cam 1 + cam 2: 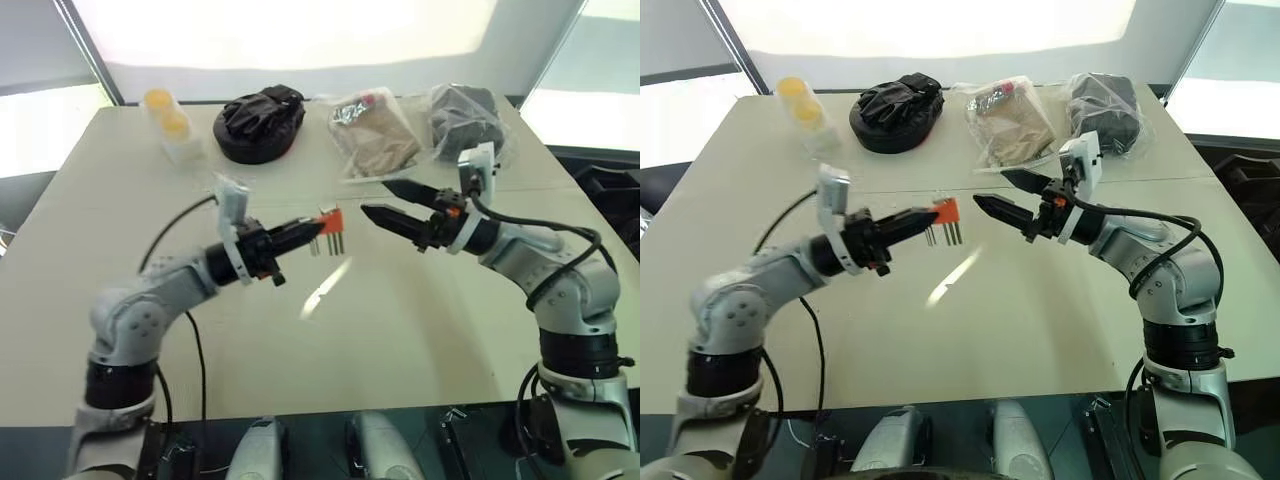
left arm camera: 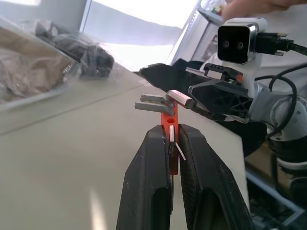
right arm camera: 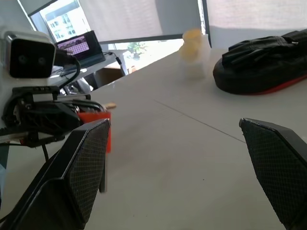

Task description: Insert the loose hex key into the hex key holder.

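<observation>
table (image 1: 420,340): pale beige, seam across its far part, glare streak near the middle | wall (image 1: 300,30): light, brightly lit beyond the far edge | windows (image 3: 120,19): blinds drawn partway, daylight below | laptop (image 3: 79,45): open on a desk past the table's left edge | floor (image 1: 20,200): dark by left edge

The left gripper's (image 2: 172,158) fingers cover the left end of the hex key holder (image 2: 170,125). Contents of the plastic bags (image 1: 375,130) are too unclear to identify.
</observation>
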Robot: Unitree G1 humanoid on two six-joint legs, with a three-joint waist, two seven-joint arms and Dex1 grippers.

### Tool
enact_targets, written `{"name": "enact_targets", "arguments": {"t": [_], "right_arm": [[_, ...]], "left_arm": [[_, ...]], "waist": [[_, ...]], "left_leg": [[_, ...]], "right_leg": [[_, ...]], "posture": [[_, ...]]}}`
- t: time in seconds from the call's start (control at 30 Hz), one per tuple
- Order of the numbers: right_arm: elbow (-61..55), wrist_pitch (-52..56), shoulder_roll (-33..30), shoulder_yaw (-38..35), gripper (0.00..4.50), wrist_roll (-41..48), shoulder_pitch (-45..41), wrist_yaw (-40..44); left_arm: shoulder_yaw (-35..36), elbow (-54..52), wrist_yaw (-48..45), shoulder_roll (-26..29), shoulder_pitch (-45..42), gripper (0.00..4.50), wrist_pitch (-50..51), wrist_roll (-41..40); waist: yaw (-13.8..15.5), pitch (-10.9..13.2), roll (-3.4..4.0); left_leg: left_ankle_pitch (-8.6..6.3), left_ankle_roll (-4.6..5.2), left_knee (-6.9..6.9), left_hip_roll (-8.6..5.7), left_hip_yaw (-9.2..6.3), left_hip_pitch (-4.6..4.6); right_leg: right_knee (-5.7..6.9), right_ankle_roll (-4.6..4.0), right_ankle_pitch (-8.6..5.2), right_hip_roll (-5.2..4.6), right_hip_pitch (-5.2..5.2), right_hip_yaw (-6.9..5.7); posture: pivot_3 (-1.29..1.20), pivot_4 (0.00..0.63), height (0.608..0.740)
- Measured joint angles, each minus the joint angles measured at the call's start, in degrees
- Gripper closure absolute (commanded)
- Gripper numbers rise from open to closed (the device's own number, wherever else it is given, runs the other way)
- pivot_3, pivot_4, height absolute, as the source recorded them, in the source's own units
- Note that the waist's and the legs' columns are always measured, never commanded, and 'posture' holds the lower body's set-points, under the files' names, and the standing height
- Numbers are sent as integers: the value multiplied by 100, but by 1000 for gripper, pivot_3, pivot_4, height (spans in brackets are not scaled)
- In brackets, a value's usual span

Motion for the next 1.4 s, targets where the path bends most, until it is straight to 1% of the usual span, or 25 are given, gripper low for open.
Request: {"name": "enact_targets", "arguments": {"t": [0.17, 0.3, 0.47, 0.63, 0.7, 0.73, 0.77, 0.8, 0.83, 0.9, 1.03, 1.27, 1.33, 1.4], "right_arm": [[-67, 43, -1, -11, 22, 2, 80, -81], [-297, 115, 7, -15, 22, 17, 248, -239], [-553, 193, 25, -34, 22, 55, 428, -447], [-696, 232, 44, -33, 22, 79, 459, -571], [-740, 241, 55, -33, 0, 79, 484, -618], [-765, 242, 62, -33, 0, 79, 504, -633], [-785, 242, 69, -32, 0, 79, 521, -641], [-787, 242, 73, -31, 0, 79, 530, -651], [-787, 242, 75, -30, 0, 76, 545, -664], [-790, 241, 84, -13, 0, 76, 554, -678], [-795, 240, 77, -3, 0, 72, 576, -680], [-741, 176, 55, 54, 0, -2, 547, -553], [-639, 130, 27, 69, 0, -54, 475, -468], [-542, 89, -137, 131, 0, -163, 408, -297]], "left_arm": [[-112, 553, 151, -291, 214, 4500, 332, -76], [-119, 1147, 253, -651, 212, 4500, 463, -62], [-234, 1591, 231, -914, 175, 4500, 485, 135], [-229, 2151, 241, -998, 136, 4500, 532, 331], [-194, 2341, 285, -1035, 125, 3638, 551, 380], [-165, 2426, 352, -1068, 123, 3325, 589, 427], [-151, 2491, 389, -1084, 122, 2814, 622, 455], [-151, 2511, 401, -1080, 122, 2524, 648, 467], [-139, 2496, 413, -1072, 114, 1902, 705, 467], [-131, 2360, 414, -1005, 74, 1044, 798, 449], [-189, 1893, 319, -416, 180, 1044, 609, 838], [-611, 1248, -25, 839, 311, 1044, -988, 2598], [-559, 1021, -145, 996, 293, 1044, -1210, 2745], [-537, 715, -392, 1158, 315, 1044, -1261, 2717]], "waist": [[-20, 0, 0], [14, 0, 0], [100, 0, 0], [114, 0, 0], [118, 0, 0], [119, 0, 0], [118, 0, 0], [118, 0, 0], [119, -1, 0], [110, -2, 0], [59, -4, 3], [133, -4, 3], [143, -4, 3], [136, -3, 2]], "left_leg": [[0, 0, 0, 2, -1, 1], [0, 0, 2, -1, 0, 1], [0, 0, 3, -1, 0, 1], [0, 0, 4, -2, 0, 1], [0, 0, 3, -2, 0, 1], [0, 0, 3, -2, 0, 1], [0, 0, 4, -3, 0, 1], [0, 0, 4, -2, 0, 1], [0, 0, 3, -2, 0, 1], [0, 0, 3, -2, 0, 4], [0, 0, -1, 4, 1, 13], [0, 0, -1, -1, 0, 5], [0, 0, -1, -5, 1, 1], [0, 0, 0, -6, 1, -4]], "right_leg": [[2, 0, 0, 3, 0, 0], [0, 0, 0, 1, 1, 0], [0, 0, 0, 2, 1, 0], [0, 0, 0, 2, 1, 0], [0, 0, 0, 2, 1, 0], [0, 0, 0, 1, 1, 0], [0, 0, 0, 1, 1, 0], [0, 0, 0, 1, 1, 0], [0, 0, 0, 1, 1, 0], [1, 0, 0, 2, 3, 0], [7, 0, 0, 9, 4, 3], [-4, 0, 0, 0, 4, 2], [-11, 0, 0, -6, 4, 2], [-17, 4, 2, -8, 4, 2]], "posture": [[0, 150, 740], [0, 150, 740], [0, 150, 740], [0, 150, 740], [0, 150, 740], [0, 150, 740], [0, 150, 740], [0, 150, 740], [0, 150, 740], [0, 150, 740], [0, 150, 740], [0, 150, 740], [0, 150, 740], [0, 150, 740]]}}
